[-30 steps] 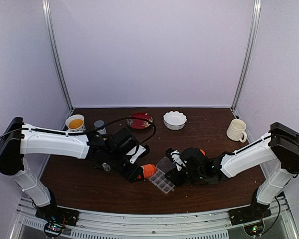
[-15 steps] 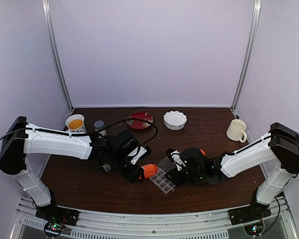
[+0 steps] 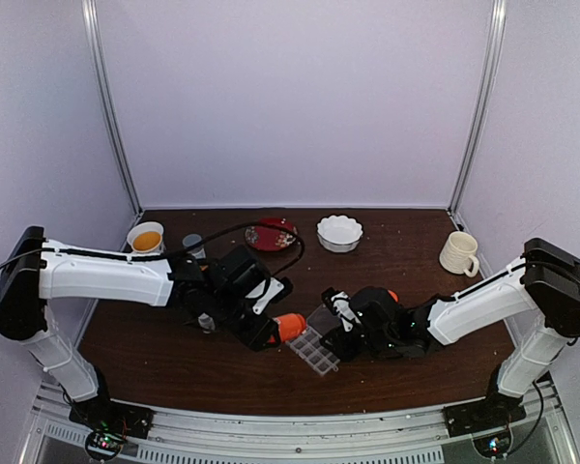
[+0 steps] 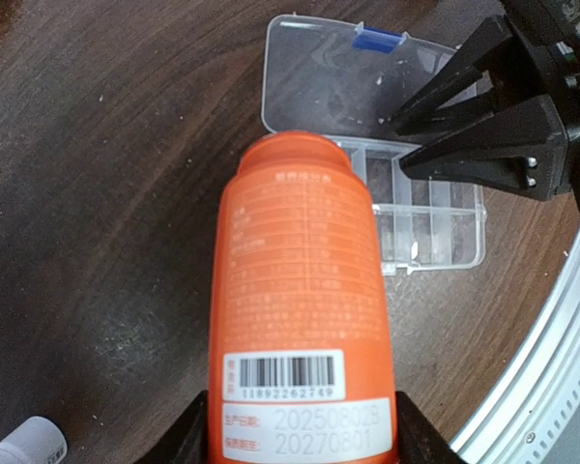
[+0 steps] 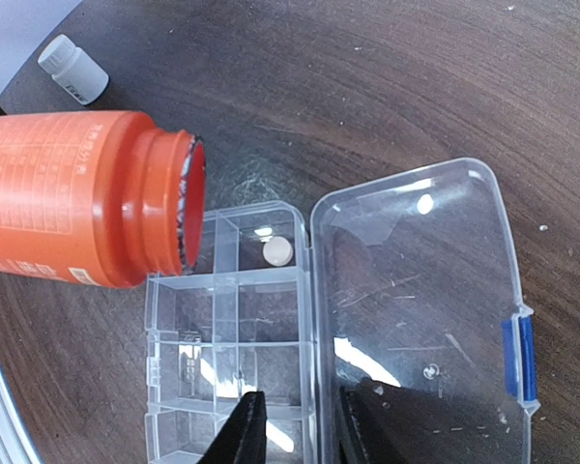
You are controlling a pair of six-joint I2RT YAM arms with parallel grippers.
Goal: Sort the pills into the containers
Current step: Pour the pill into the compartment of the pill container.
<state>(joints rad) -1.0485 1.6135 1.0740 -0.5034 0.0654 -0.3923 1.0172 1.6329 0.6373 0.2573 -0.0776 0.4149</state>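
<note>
Clear-plastic pill box (image 5: 232,329): lower middle of the top view, on the dark wooden counter (image 5: 367,87) between the two hands; two rows of little cells; lid (image 5: 416,290) swung fully open and lying flat beside the tray, blue latch (image 5: 522,360) on its outer edge
Pill (image 5: 277,251): one round cream tablet in the end cell of the row next to the hinge, in the upper part of the right wrist view
Right hand (image 5: 295,425): reaches in from the right of the top view; its black fingers (image 5: 242,430) stand a little apart, one over the tray and one over the lid, astride the hinge line; whether they pinch the box I cannot tell
Left hand (image 4: 298,435): clamped on the base of the orange bottle, one finger on each side, at the bottom of the left wrist view
Orange bottle (image 4: 300,290): uncapped, tipped onto its side, mouth over the end corner of the tray, near the cell with the pill; barcode label faces the left wrist camera
Small white bottle (image 5: 72,70): capped, lying on the counter, upper left of the right wrist view, well apart from the box
Back row, top view, left to right: cup (image 3: 146,238) with yellow-orange filling, grey-capped pot (image 3: 192,242), red plate (image 3: 271,234), white scalloped bowl (image 3: 339,232), cream mug (image 3: 459,253)
</note>
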